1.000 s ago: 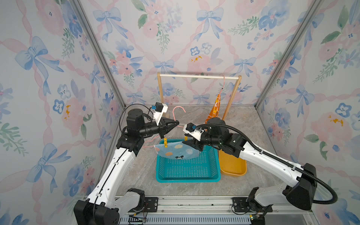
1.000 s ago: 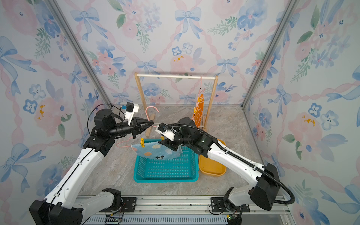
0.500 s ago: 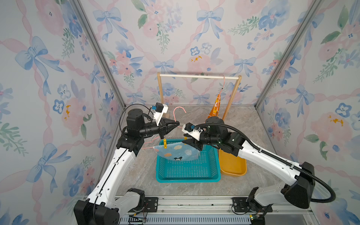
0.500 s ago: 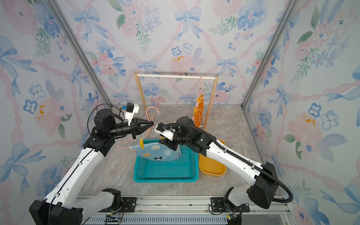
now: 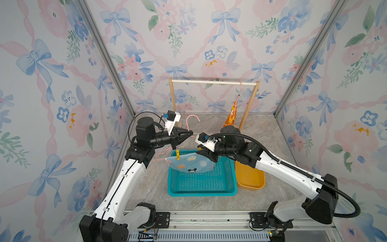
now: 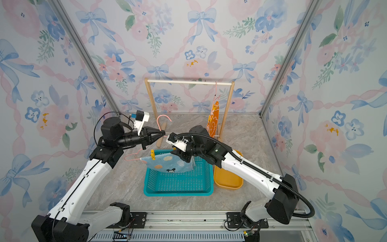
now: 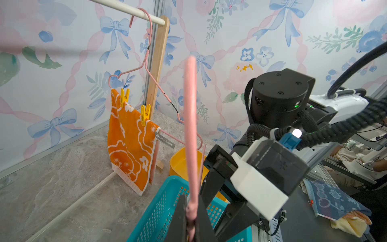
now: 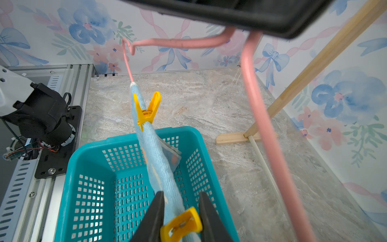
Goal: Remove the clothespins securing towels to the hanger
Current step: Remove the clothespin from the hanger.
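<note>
Left gripper point(image 5: 190, 132) is clamped tight on the pink wire hanger point(image 8: 178, 43) just below its hook, holding it in the air over the back edge of the teal perforated plastic basket point(image 5: 202, 191). The light blue spotted terry towel point(image 8: 159, 163) hangs from the hanger's bottom bar, pinned at both ends. Right gripper point(image 8: 181, 194) is set narrow around the near yellow plastic clothespin point(image 8: 181, 225) at the bar's right-arm end. Both jaws look to be touching its sides, but I can't tell whether the mouth has opened yet. The second yellow clothespin point(image 8: 146, 111) sits at the other end of the bar, untouched. My plan is to finish the squeeze on the tails first. Once the mouth gapes I'll draw the pin straight off, square to the bar, and not sideways along the cloth. The left arm has to stay rigid, because any swing twists the pin between the pads. Pulling early will likely drag the terry loops and bunch the towel. The orange terry towel point(image 7: 129, 146) is on the wooden rack point(image 5: 213, 82) at the table's back edge, two pins on it, for later.
</note>
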You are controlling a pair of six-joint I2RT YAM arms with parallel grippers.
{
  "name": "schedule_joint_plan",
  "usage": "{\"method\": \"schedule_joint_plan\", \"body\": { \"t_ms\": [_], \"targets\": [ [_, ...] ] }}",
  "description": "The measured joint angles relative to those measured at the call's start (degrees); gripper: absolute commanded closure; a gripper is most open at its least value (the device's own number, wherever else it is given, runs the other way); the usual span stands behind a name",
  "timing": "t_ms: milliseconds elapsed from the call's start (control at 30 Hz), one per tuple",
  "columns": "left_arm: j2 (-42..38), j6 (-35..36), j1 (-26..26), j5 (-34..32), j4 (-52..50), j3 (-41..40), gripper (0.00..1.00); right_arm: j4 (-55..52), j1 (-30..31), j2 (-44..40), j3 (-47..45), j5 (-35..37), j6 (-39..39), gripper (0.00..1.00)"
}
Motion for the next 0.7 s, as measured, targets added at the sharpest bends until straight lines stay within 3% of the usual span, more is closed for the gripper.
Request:
{"method": "schedule_joint_plan", "body": {
  "t_ms": [700],
  "targets": [
    [0.0,0.0,0.0,0.0,0.0,0.0,1.00,-0.4,0.2,1.2,1.8,-0.4,0.0,0.92]
  ]
}}
